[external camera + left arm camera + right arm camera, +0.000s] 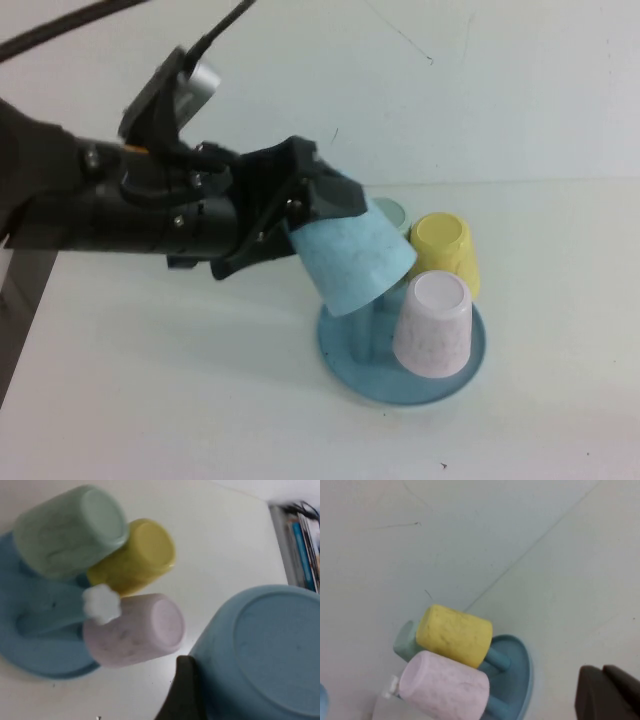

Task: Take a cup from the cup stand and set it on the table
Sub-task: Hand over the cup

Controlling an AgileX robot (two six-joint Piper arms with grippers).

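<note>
My left gripper is shut on the light blue cup and holds it tilted in the air over the left side of the cup stand. In the left wrist view the cup fills the lower right, with one dark finger against its side. A bare peg with a white knob stands on the stand. The white table lies below. My right gripper is out of the high view; its dark fingers lie together, beside the stand.
Three cups stay upside down on the stand: pink at the front, yellow behind it, pale green at the back. A wall rises behind the table. Books show past the table's edge in the left wrist view.
</note>
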